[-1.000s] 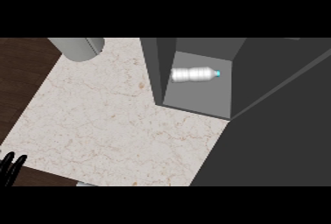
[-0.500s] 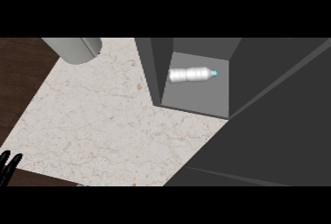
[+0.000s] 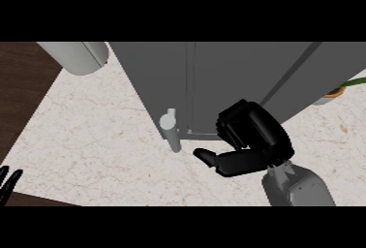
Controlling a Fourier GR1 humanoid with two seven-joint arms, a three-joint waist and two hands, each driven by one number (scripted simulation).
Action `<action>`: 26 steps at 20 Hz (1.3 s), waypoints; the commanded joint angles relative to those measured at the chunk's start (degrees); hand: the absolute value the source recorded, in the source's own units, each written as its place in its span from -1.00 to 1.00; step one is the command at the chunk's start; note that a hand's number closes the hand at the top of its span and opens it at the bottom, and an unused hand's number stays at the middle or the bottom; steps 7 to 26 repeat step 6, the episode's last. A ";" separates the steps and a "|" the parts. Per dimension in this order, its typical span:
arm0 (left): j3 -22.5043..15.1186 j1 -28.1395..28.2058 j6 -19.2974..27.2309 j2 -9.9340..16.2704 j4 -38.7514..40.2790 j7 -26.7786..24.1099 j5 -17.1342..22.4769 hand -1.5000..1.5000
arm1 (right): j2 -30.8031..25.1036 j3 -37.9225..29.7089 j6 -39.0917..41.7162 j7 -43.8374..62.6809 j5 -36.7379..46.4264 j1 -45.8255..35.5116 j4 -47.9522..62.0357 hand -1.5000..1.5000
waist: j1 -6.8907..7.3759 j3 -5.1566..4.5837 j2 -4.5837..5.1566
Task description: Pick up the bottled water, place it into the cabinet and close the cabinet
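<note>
**Cabinet door shut, right hand at the front**

Cabinet (image 3: 214,77) is what we see filling the upper middle of the head view, a dark grey box with its single door shut and a vertical seam showing. We cannot see the bottled water anywhere; if it is inside, the door hides it.

Our right hand (image 3: 250,140) sits against the lower front of the door, just right of the seam. Its fingers (image 3: 247,123) are bent over and lie on the door face, curled round nothing we can make out, while the thumb (image 3: 207,156) sticks out to the left over the counter. The grey forearm (image 3: 297,186) comes up from the lower edge.

Just left of the hand, one pale grey handle stands at the door's bottom edge, apart from the fingers.

Our left hand (image 3: 8,180) shows only as straight black fingers pointing up at the lower left edge, resting.

Beneath everything lies the pale marble counter (image 3: 100,150). A grey cylinder (image 3: 77,54) stands at the upper left, and a small round object with a green stem (image 3: 336,91) peeks out at the right, beside the cabinet.
</note>
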 commanded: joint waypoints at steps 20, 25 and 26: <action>1.58 0.95 -2.02 0.56 -1.57 0.20 1.12 -1.00 | 2.88 -9.06 -4.00 0.75 0.67 -25.09 25.79 1.00 | -2.10 0.32 -0.86; 1.58 0.95 -2.02 0.56 -1.57 0.20 1.12 -1.00 | 2.88 -9.06 -4.00 0.75 0.67 -25.09 25.79 1.00 | -2.10 0.32 -0.86; 1.58 0.95 -2.02 0.56 -1.57 0.20 1.12 -1.00 | 2.88 -9.06 -4.00 0.75 0.67 -25.09 25.79 1.00 | -2.10 0.32 -0.86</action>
